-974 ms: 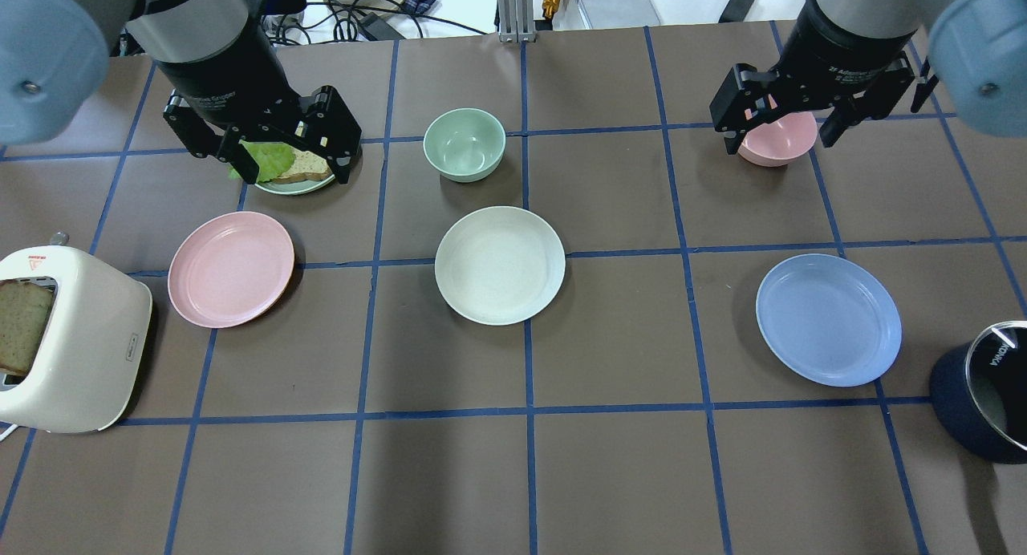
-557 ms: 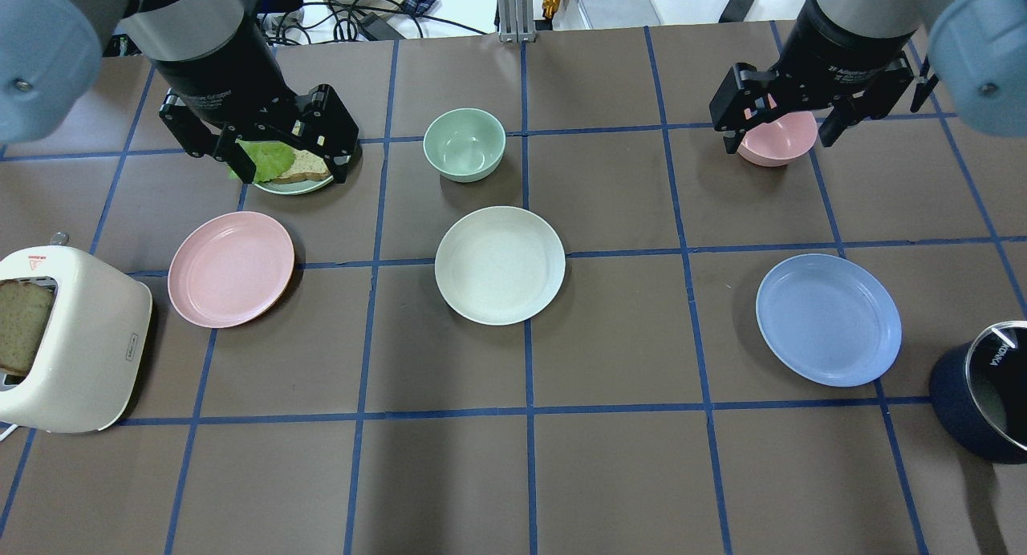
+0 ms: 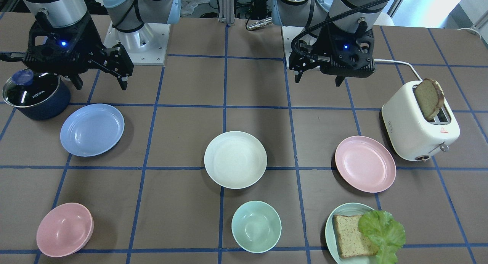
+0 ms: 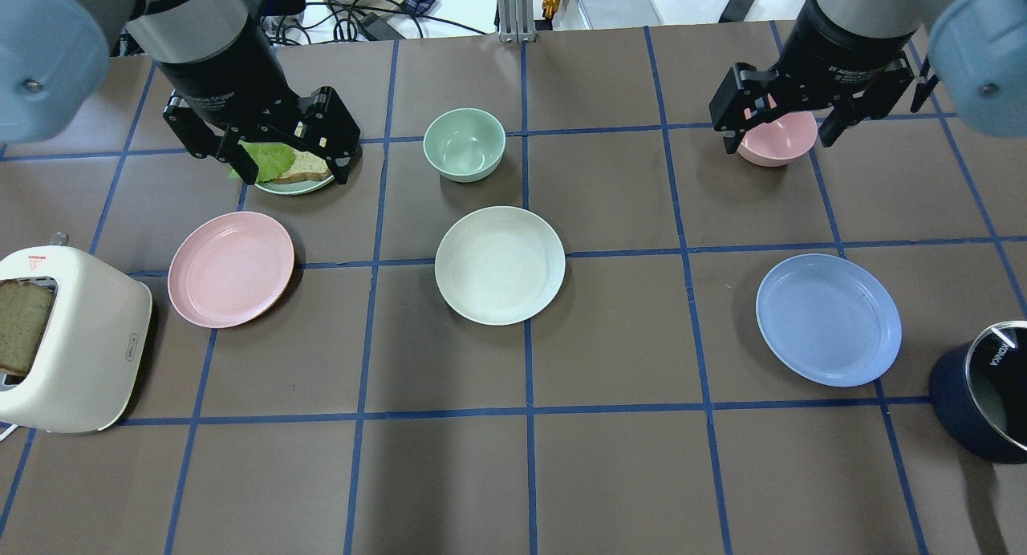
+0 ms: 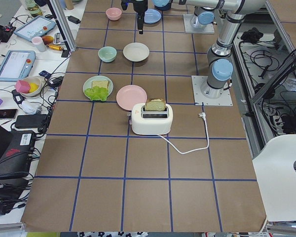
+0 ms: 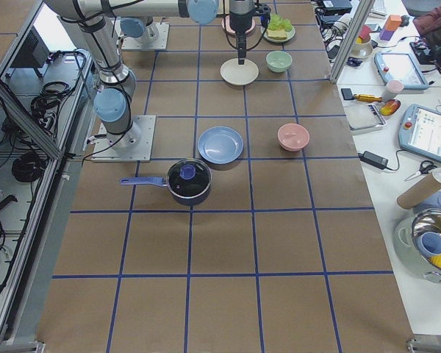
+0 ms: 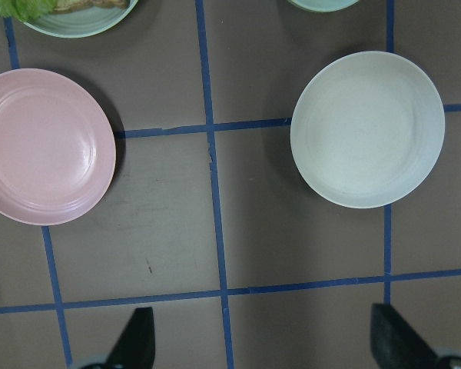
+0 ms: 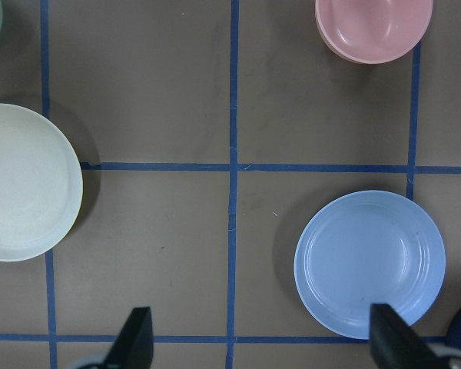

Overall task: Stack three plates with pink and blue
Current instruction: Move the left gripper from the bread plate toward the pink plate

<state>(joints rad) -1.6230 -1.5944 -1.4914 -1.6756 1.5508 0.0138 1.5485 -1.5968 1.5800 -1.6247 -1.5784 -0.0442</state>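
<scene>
Three plates lie apart on the brown table. The pale pink plate [image 4: 231, 269] is on the left, the cream-white plate [image 4: 500, 265] in the middle and the light blue plate [image 4: 828, 320] on the right. My left gripper [image 4: 265, 150] is open and empty, held high over the table. In the left wrist view the pink plate [image 7: 44, 145] and the cream plate [image 7: 367, 128] lie below it. My right gripper [image 4: 778, 134] is open and empty, high over the table.
A pale green plate [image 4: 293, 189] with bread and lettuce sits behind the pink plate. A mint bowl [image 4: 464, 144] stands behind the cream plate and a pink bowl [image 4: 777, 142] behind the blue plate. A white toaster [image 4: 68, 338] is at the left edge, a dark pot [image 4: 983, 394] at the right.
My left gripper shifted slightly left and came back. The plates and the right arm have not moved.
</scene>
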